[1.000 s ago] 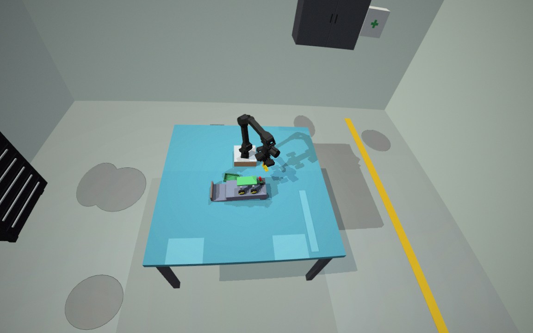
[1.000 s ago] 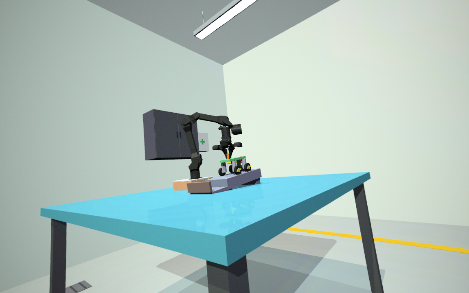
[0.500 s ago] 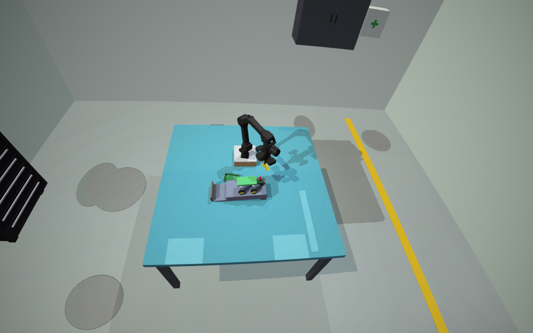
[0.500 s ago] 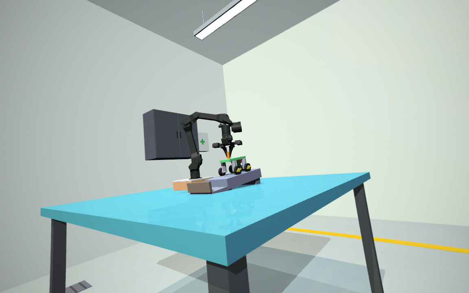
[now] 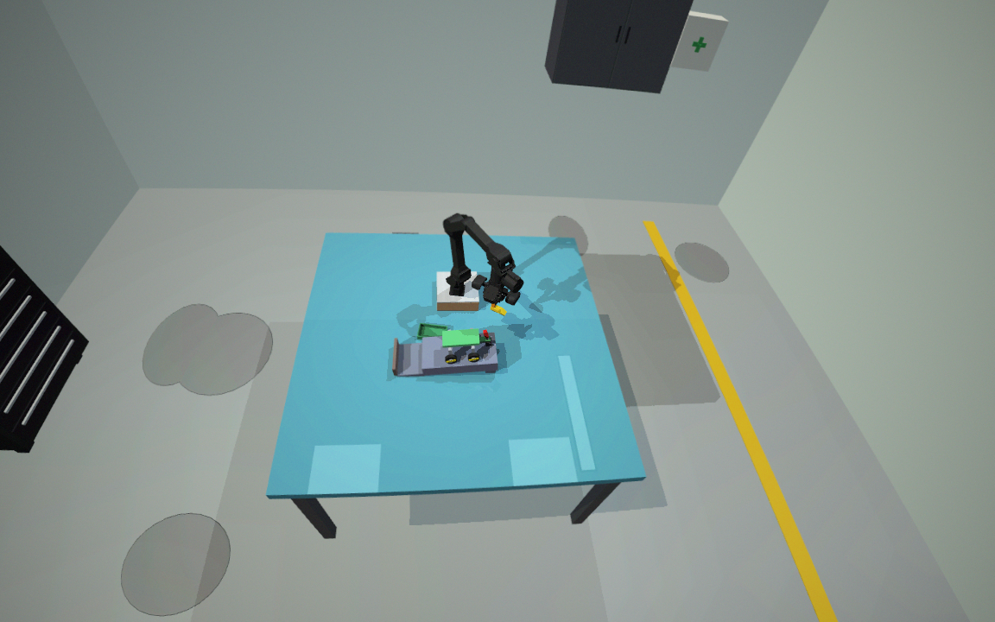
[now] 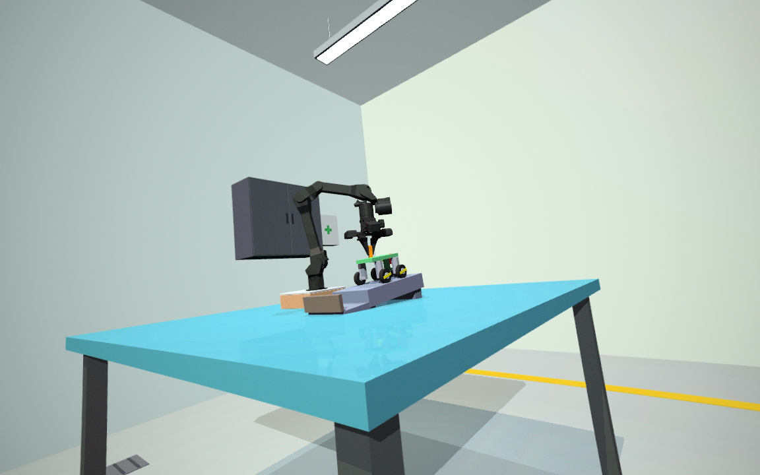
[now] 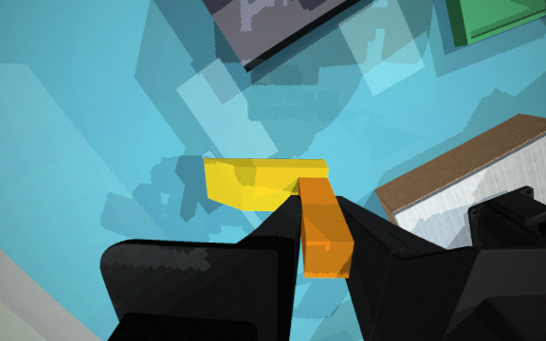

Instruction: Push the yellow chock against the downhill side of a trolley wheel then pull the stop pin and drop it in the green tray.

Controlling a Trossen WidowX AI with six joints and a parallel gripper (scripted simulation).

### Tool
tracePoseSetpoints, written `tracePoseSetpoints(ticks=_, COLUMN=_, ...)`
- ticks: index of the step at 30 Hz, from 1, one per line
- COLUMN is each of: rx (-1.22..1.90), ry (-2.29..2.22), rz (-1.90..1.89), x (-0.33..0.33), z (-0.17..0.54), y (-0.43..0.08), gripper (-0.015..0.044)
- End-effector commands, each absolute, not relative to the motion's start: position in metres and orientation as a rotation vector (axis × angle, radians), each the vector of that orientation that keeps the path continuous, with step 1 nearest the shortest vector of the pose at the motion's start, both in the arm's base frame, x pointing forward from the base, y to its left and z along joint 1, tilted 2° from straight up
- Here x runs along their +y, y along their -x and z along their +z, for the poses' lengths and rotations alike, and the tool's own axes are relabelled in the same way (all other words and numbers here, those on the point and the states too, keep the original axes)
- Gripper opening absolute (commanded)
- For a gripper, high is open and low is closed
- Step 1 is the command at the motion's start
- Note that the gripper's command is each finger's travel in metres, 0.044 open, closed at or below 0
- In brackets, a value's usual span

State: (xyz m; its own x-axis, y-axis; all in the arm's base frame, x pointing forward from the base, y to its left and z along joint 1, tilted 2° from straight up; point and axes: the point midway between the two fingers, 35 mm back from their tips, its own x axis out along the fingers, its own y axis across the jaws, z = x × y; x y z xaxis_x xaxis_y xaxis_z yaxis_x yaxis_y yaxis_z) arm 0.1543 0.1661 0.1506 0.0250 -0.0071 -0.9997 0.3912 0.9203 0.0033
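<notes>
My gripper (image 7: 315,205) (image 6: 370,248) is shut on the orange handle of the yellow chock (image 7: 254,185) (image 5: 497,310) and holds it in the air, behind the ramp's uphill end and beside the arm's base. The trolley (image 5: 460,338) (image 6: 377,258), with a green top, stands on the grey ramp (image 5: 431,362) (image 6: 365,293) near its uphill end. The red-headed stop pin (image 5: 485,333) shows at the trolley's uphill end, and a bit of its red shows in the exterior view. The green tray (image 5: 419,333) (image 7: 463,35) lies behind the ramp, partly hidden by the trolley in the top view. The chock's rubber base is hidden.
The arm's base block (image 5: 457,306) (image 7: 448,163) stands behind the tray, with a white top and brown side. A brown end board (image 5: 395,356) (image 6: 323,304) closes the ramp's downhill end. All stand on the blue table (image 5: 377,417) (image 6: 253,348).
</notes>
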Motion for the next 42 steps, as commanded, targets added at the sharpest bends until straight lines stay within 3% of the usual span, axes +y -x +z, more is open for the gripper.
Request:
tracePoseSetpoints(ticks=1, rx=1.531, ry=-0.224, rz=-0.233, x=0.166, z=0.151, y=-0.155, gripper=0.0)
tracePoseSetpoints(ticks=13, rx=1.545, ry=0.081, rz=0.063, x=0.166, z=0.151, y=-0.155, gripper=0.0)
tracePoseSetpoints(ticks=42, rx=1.54, ry=0.131, rz=0.1, x=0.091, z=0.146, y=-0.187, gripper=0.0)
